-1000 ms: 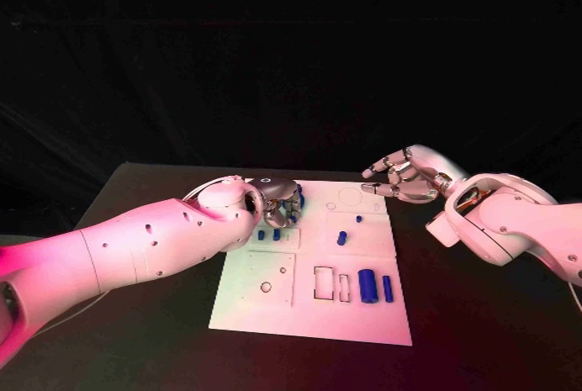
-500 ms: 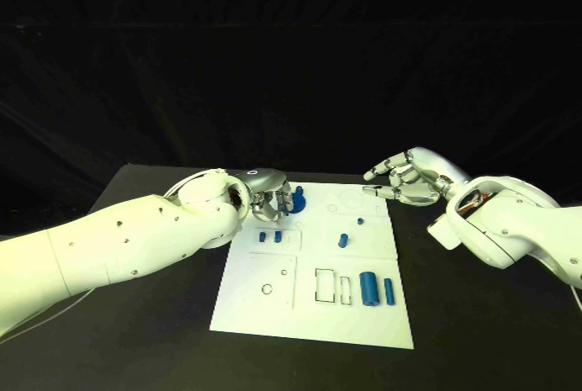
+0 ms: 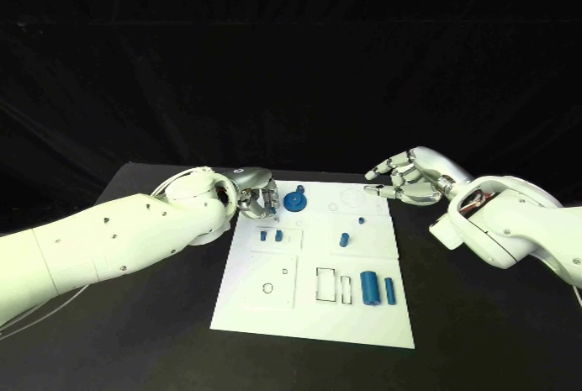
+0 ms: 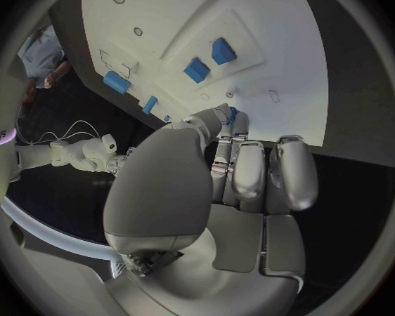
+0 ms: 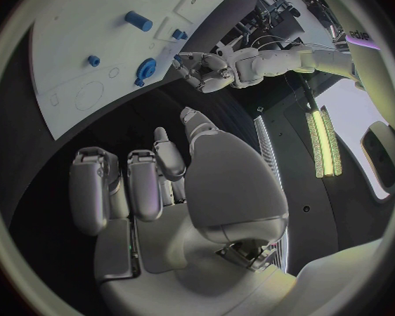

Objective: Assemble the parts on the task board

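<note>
Dim black surroundings, white task board [image 3: 318,277] brightly lit from above, sheen on silver fingers [image 4: 250,172], fisheye bending at wrist-view rims

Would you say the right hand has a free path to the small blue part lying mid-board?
Probably yes: the right hand hovers loosely curled beside the task board, nothing between it and that small blue part.

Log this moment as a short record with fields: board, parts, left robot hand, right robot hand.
board: white task board on the black table
parts: round blue part at the far left of the board; two blue cylinders near the front right
left robot hand: at the board's far left edge, beside the round blue part; contact unclear
right robot hand: past the board's far right corner, fingers curled, holding nothing
</note>
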### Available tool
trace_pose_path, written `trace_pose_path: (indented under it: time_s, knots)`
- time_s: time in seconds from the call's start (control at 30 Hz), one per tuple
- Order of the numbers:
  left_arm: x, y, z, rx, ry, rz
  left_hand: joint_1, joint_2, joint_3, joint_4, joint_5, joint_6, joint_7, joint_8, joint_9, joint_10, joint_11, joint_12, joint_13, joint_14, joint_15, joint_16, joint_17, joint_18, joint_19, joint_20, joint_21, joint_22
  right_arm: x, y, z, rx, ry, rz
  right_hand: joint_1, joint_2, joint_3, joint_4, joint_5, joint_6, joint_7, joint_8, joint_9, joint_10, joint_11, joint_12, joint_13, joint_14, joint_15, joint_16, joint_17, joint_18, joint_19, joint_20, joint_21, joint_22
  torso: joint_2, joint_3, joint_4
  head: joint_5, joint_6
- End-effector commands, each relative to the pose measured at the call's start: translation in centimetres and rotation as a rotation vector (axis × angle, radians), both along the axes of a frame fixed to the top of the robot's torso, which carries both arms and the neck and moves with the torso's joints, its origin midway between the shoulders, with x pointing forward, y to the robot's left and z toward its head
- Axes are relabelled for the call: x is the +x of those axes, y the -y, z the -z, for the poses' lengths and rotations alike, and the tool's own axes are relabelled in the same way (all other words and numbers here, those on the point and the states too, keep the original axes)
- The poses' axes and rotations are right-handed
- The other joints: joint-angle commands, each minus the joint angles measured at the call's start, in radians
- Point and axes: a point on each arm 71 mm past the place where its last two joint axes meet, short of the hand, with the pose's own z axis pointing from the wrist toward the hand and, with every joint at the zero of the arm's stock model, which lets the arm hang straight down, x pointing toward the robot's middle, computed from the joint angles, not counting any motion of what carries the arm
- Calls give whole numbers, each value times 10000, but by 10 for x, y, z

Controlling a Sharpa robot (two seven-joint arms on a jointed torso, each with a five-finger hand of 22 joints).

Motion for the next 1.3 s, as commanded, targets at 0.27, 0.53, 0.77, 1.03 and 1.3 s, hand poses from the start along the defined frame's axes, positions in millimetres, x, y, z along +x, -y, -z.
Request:
trace_pose_path:
  time_s: [0.27,0.53,0.77,1.03,1.3]
  knots:
    - [1,3,10,57,-389,18,-100,7,32,-46,-30,60,-6,-48,8,61,-1,-58,-6,111,-12,52,-14,-113,11,-11,45,9,0,-1,0,-27,49,-94,-42,42,14,66,65,-26,0,35,-16,-16,17,-2,8,469,-64,-53,444,150,93,-96,-35,1419,5,0,-10,6,-27]
    - [1,5,12,92,-457,110,-100,7,32,-46,-30,60,-6,-48,8,61,-1,-58,-6,111,-12,52,-14,-113,11,-11,45,9,0,-1,0,-28,45,-90,-42,42,14,66,65,-26,0,35,-16,-16,17,-2,8,469,-64,-53,444,150,93,-96,-35,1419,-2,6,-15,4,-54]
    - [2,7,15,191,-556,98,-128,3,28,-48,-35,72,-4,-63,6,80,-2,-84,-7,109,-12,55,-23,-110,4,-11,37,0,0,-1,0,-25,45,-98,-42,42,14,66,65,-26,0,35,-16,-16,17,-2,8,469,-64,-53,444,150,93,-96,-35,1419,1,8,-10,2,-50]
    - [2,9,18,300,-663,111,-142,0,24,-48,-41,77,-4,-71,4,87,-2,-98,-7,108,-12,55,-28,-108,-1,-10,30,-8,-1,-1,0,-23,44,-105,-42,42,14,66,65,-26,0,35,-16,-16,17,-2,8,469,-64,-53,444,150,93,-96,-35,1419,7,3,-22,-14,-52]
    - [2,11,19,371,-738,167,-154,1,21,-48,-48,81,-5,-77,3,94,-2,-109,-8,107,-11,57,-29,-113,7,-9,48,14,-1,-1,1,-19,43,-116,-32,44,14,64,73,-28,-1,41,-19,-19,16,-4,6,471,-66,-51,449,150,94,-97,-37,1419,1,5,-7,-34,-68]
